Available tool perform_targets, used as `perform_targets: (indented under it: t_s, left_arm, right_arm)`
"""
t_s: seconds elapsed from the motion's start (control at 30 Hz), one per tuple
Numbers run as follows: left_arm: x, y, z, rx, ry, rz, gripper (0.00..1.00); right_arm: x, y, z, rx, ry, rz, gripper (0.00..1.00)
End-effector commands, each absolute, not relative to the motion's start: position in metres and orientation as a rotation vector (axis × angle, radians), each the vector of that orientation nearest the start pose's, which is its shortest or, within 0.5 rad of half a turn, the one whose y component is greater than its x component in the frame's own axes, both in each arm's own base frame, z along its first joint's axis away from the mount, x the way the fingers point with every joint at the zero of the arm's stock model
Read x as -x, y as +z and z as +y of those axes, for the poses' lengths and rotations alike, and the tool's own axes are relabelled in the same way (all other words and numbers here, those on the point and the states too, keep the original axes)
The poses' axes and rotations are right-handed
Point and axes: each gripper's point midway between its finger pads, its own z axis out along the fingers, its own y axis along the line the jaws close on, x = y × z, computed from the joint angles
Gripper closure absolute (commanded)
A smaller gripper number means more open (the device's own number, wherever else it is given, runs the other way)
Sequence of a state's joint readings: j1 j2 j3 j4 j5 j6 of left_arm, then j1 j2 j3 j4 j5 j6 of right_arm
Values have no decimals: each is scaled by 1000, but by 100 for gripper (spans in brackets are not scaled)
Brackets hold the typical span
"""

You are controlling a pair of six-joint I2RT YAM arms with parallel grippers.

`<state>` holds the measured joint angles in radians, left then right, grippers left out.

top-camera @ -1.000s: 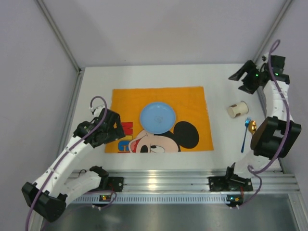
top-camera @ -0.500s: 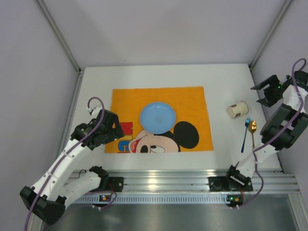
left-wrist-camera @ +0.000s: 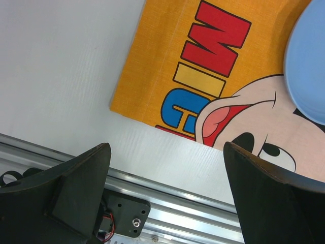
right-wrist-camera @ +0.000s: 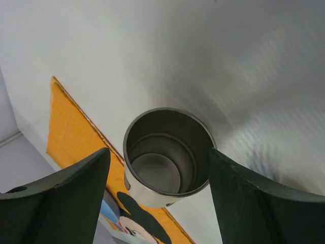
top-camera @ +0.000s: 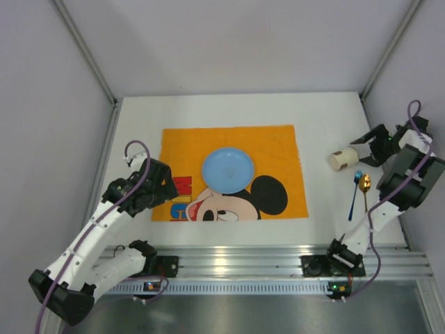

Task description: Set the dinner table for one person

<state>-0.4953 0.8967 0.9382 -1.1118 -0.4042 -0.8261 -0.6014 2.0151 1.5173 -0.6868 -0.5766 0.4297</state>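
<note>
Left arm: elbow bent, left gripper (top-camera: 169,186) released, hovering over placemat (top-camera: 278,147) corner.
Right arm: folded, right gripper (top-camera: 360,153) spread, facing mouth of sideways cup (top-camera: 343,159).

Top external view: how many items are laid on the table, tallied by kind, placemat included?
Placemat: 1
Plate: 1
Cup: 1
Fork: 1 (blue fork)
Spoon: 1 (gold spoon)
Total: 5

The left wrist view cuts off most of the blue plate (left-wrist-camera: 311,66) at its right edge and the orange placemat (left-wrist-camera: 162,66) at top and right. In the right wrist view the cup (right-wrist-camera: 157,173) hides part of the placemat, and much of the dinner table (right-wrist-camera: 254,66) is blurred.
</note>
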Motion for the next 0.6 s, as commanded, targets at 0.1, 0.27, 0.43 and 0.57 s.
perform_targets:
  t_s: [0.1,0.27,0.43,0.57]
  left_arm:
    - [-186,160,-49,571,38,2433,2]
    - [-185,160,-49,569,35,2433,2]
    - [-185,160,-49,569,35,2433,2]
    - [-185,160,-48,569,34,2432,2]
  right_arm:
    - [-419,75,-117,-1046,732,2428,25]
    - [-424,83,-94,-964,741,2459,38]
    - [-414,77,-82,-958,747,2496,67]
    - [-405,76,-82,-956,721,2509,92]
